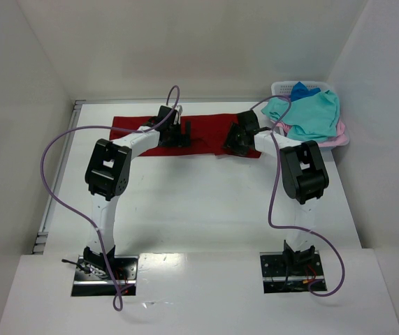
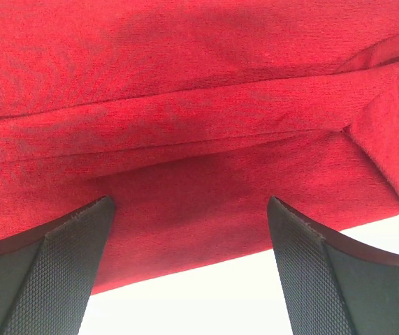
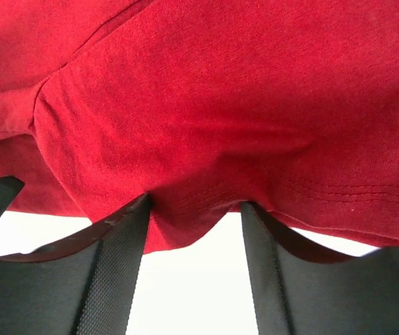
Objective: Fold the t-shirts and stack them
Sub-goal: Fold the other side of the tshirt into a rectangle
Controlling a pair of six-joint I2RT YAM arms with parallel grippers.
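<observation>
The dark red t-shirt (image 1: 206,123) lies as a long flat strip across the back of the white table. My left gripper (image 1: 184,132) is open at the strip's near edge. In the left wrist view the red cloth (image 2: 185,84) fills the frame, with its edge lying between the wide-spread fingers of the left gripper (image 2: 191,202). My right gripper (image 1: 233,142) is open at the strip's right end. In the right wrist view a hemmed fold of the red cloth (image 3: 206,105) droops between the tips of the right gripper (image 3: 195,202). The teal t-shirt (image 1: 312,112), pink t-shirt (image 1: 339,137) and blue t-shirt (image 1: 302,89) are heaped at the back right.
A pale slotted laundry basket (image 1: 281,87) stands in the back right corner under the heap of shirts. White walls close in the table on the left, back and right. Purple cables loop from both arms over the table.
</observation>
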